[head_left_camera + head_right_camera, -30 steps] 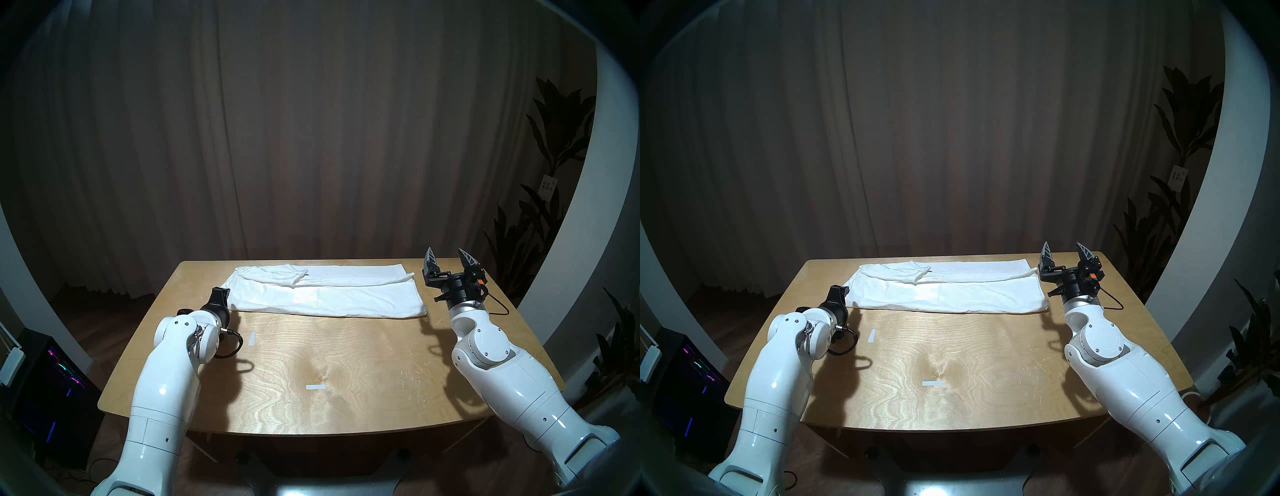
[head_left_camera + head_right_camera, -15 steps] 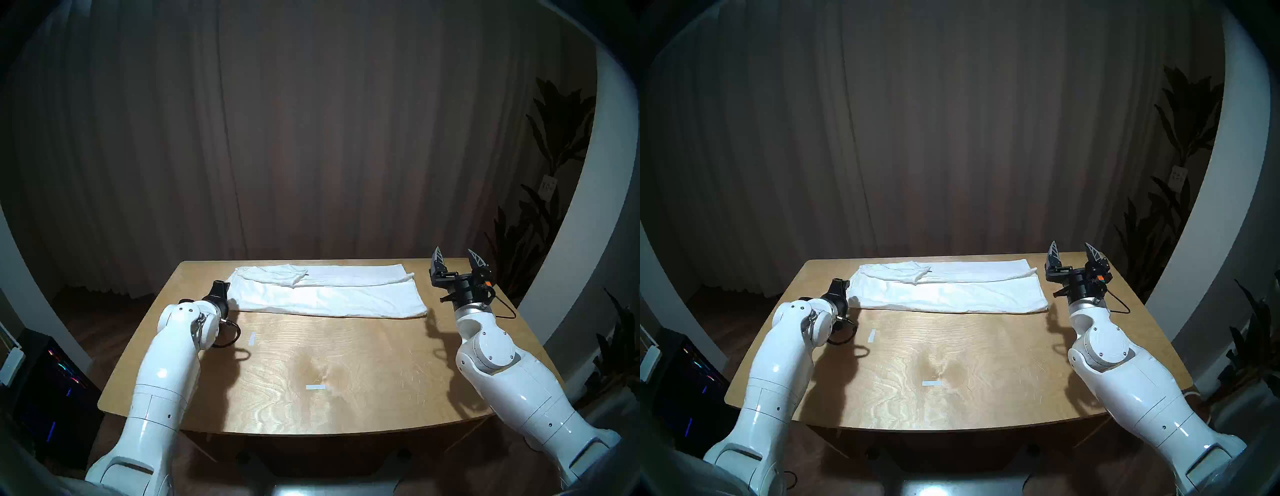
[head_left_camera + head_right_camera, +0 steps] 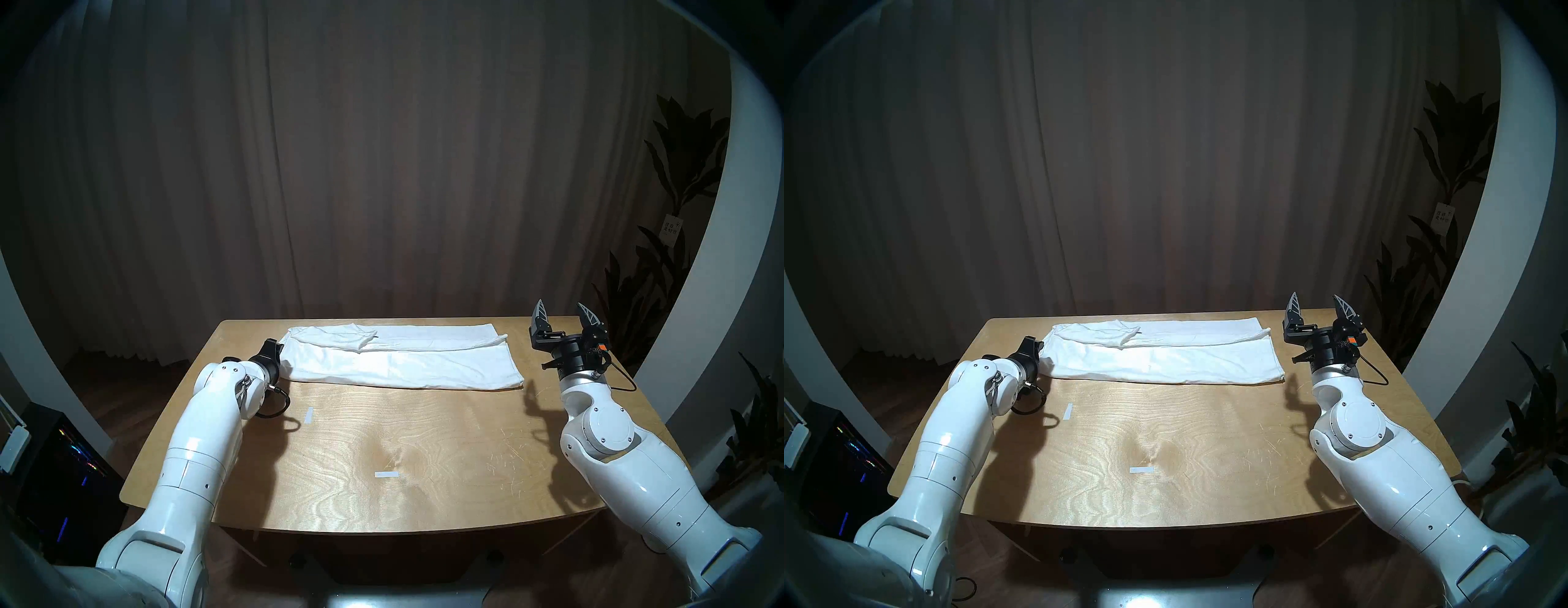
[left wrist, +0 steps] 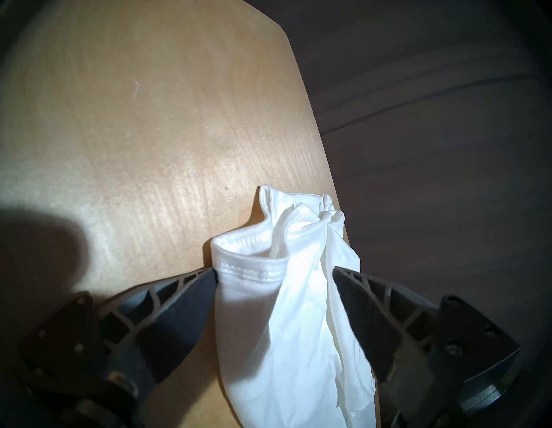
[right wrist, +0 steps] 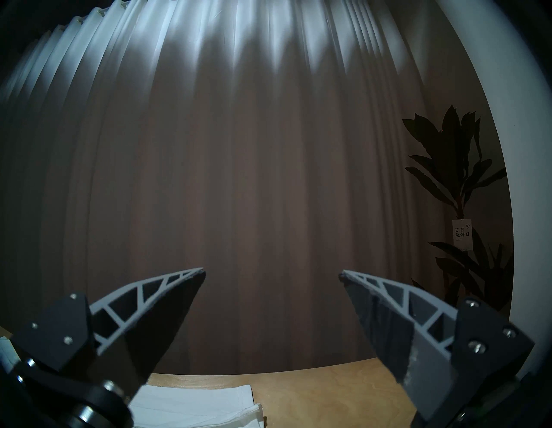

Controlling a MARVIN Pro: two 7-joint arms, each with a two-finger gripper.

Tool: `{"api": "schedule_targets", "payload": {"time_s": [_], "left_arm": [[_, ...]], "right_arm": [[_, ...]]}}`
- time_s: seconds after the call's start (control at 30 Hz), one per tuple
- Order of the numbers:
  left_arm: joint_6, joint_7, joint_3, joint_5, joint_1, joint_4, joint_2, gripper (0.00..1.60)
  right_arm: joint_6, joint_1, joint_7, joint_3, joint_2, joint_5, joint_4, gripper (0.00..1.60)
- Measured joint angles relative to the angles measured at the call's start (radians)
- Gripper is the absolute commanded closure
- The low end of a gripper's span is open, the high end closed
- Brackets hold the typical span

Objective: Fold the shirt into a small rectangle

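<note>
The white shirt (image 3: 403, 361) (image 3: 1166, 356) lies folded into a long band across the far part of the wooden table (image 3: 424, 446), with a sleeve folded over its far left. My left gripper (image 3: 275, 346) (image 3: 1034, 342) is low at the band's left end. In the left wrist view its jaws (image 4: 274, 270) stand open around bunched shirt cloth (image 4: 286, 299), and one fingertip (image 4: 209, 278) touches the hem. My right gripper (image 3: 561, 305) (image 3: 1316, 297) (image 5: 272, 270) is open and empty, raised to the right of the shirt's right end (image 5: 194, 400), pointing at the curtain.
Two small white tape strips (image 3: 309, 415) (image 3: 387, 474) lie on the near half of the table. A dark curtain (image 3: 382, 170) hangs behind the table, and a plant (image 3: 679, 212) stands at the far right. The table's left edge (image 4: 313, 125) runs close to my left gripper.
My left arm has pushed further onto the shirt's left end and its jaws have narrowed a little. The right arm has drifted to the right, still open.
</note>
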Motion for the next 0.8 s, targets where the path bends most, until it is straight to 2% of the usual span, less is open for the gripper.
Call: {"api": "schedule_targets", "payload": {"time_s": [0.13,0.23,0.27,0.3,0.33,0.4,0.67,0.7,0.73,0.77,0.8], "left_arm": [[0.020,-0.014,0.017,0.009,-0.040,0.051,0.005,0.14],[0.035,-0.028,0.032,0.018,-0.070,0.092,0.007,0.24],[0.037,-0.031,0.035,0.020,-0.076,0.102,0.007,0.31],[0.041,-0.037,0.040,0.024,-0.085,0.117,0.007,0.46],[0.042,-0.040,0.043,0.026,-0.090,0.125,0.007,0.53],[0.047,-0.048,0.050,0.032,-0.104,0.153,0.005,0.78],[0.054,-0.086,0.083,0.063,-0.164,0.252,-0.003,0.90],[0.054,-0.089,0.085,0.065,-0.169,0.259,-0.004,1.03],[0.054,-0.094,0.089,0.070,-0.178,0.272,-0.005,1.08],[0.054,-0.097,0.091,0.072,-0.183,0.279,-0.006,1.31],[0.054,-0.101,0.094,0.076,-0.189,0.288,-0.008,1.60]], "right_arm": [[0.001,-0.003,-0.012,0.000,0.002,-0.004,-0.008,0.00],[0.002,-0.007,-0.022,0.000,0.004,-0.007,-0.014,0.00],[0.002,-0.008,-0.023,0.000,0.005,-0.007,-0.015,0.00],[0.002,-0.010,-0.027,0.001,0.006,-0.008,-0.019,0.00],[0.003,-0.011,-0.029,0.001,0.006,-0.009,-0.021,0.00],[0.003,-0.014,-0.035,0.002,0.008,-0.011,-0.027,0.00],[0.011,-0.029,-0.062,0.009,0.018,-0.016,-0.052,0.00],[0.011,-0.031,-0.064,0.010,0.019,-0.016,-0.054,0.00],[0.012,-0.034,-0.068,0.011,0.020,-0.016,-0.056,0.00],[0.012,-0.036,-0.070,0.012,0.021,-0.016,-0.057,0.00],[0.013,-0.039,-0.072,0.013,0.022,-0.016,-0.059,0.00]]}}
